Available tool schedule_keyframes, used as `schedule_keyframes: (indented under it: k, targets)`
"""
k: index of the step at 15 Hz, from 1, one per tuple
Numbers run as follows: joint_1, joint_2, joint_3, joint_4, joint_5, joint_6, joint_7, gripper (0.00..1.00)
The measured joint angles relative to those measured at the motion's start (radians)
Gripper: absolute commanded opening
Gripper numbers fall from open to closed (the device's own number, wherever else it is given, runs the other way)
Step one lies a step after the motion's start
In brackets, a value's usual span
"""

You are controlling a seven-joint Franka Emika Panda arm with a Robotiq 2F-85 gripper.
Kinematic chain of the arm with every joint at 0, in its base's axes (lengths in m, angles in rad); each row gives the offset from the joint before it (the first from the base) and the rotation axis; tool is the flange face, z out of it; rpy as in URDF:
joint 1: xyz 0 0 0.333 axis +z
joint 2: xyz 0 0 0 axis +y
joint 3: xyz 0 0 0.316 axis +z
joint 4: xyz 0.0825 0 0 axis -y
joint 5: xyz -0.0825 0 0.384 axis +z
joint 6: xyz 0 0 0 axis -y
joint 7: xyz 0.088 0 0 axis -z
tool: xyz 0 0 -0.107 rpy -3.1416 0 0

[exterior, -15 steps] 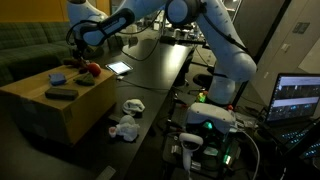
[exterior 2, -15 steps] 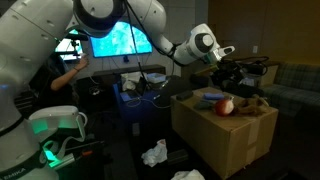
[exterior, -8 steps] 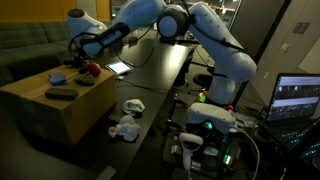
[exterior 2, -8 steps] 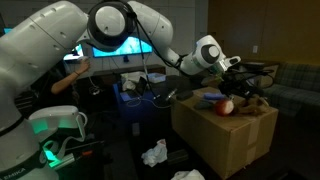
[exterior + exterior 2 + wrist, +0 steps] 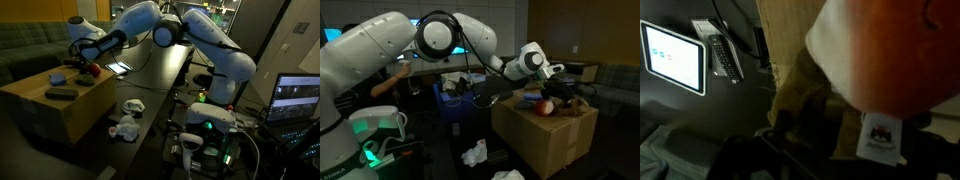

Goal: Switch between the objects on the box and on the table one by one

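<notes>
My gripper (image 5: 556, 96) hung low over the cardboard box (image 5: 560, 138), just beside a red round fruit (image 5: 547, 105) that blurred across the wrist view. My jaws were spread almost fully. Nearby on the box top lay a blue object (image 5: 57, 78) and a dark flat one (image 5: 60, 93). Past the box edge, a lit tablet (image 5: 675, 55) and a remote (image 5: 726, 55) rested on the dark table (image 5: 150, 72).

Cardboard box (image 5: 40, 115): one. Things on top, among them: one red round thing (image 5: 92, 69), one blue thing (image 5: 58, 78), one dark flat block (image 5: 60, 93). On table (image 5: 165, 65): one lit tablet (image 5: 118, 68), one remote (image 5: 726, 58). White crumpled wads on table: two (image 5: 133, 105) (image 5: 125, 128). Robot arm (image 5: 215, 40): one. Laptop screen (image 5: 298, 98): one.
</notes>
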Motion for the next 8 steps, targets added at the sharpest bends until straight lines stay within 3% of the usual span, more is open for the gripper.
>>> schedule_keyframes:
  k: [1,3,4,8]
  targets:
    - [-0.002,0.009,0.000,0.015,0.011,-0.014,-0.003,0.86]
    - [-0.008,0.022,0.003,0.042,0.032,-0.044,-0.014,0.61]
    - [-0.012,0.027,0.005,0.055,0.043,-0.058,-0.024,0.60]
    - [-0.034,0.037,0.026,0.093,0.080,-0.107,-0.080,0.29]
